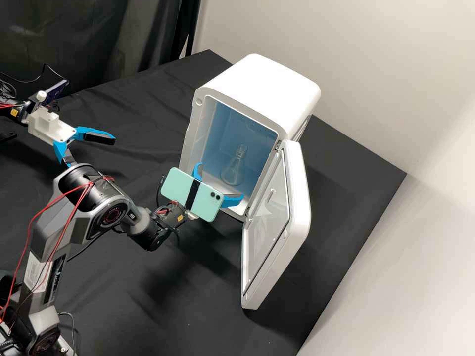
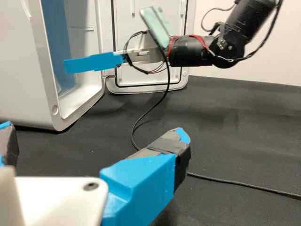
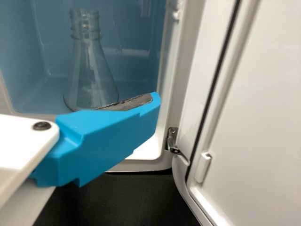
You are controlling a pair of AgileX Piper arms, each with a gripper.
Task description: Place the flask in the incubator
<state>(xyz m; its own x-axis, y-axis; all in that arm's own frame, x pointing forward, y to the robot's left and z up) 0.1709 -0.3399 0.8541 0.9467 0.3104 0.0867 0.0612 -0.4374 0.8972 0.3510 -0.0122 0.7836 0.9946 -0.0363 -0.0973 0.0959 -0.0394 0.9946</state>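
A clear glass conical flask (image 1: 236,167) stands upright on the floor of the white incubator (image 1: 267,94), inside its pale blue chamber. The incubator door (image 1: 282,217) hangs open to the right. My right gripper (image 1: 217,185) is open at the mouth of the chamber, just in front of the flask and holding nothing. In the right wrist view one blue finger (image 3: 108,127) lies in front of the flask (image 3: 89,70), apart from it. My left gripper (image 1: 81,146) is open and empty at the far left of the bench, well away from the incubator (image 2: 28,61).
The black bench (image 1: 148,277) ends at an edge just right of the open door, with a white wall beyond. A thin black cable (image 2: 235,181) trails across the bench. The right arm's elbow (image 1: 94,198) rises at the front left.
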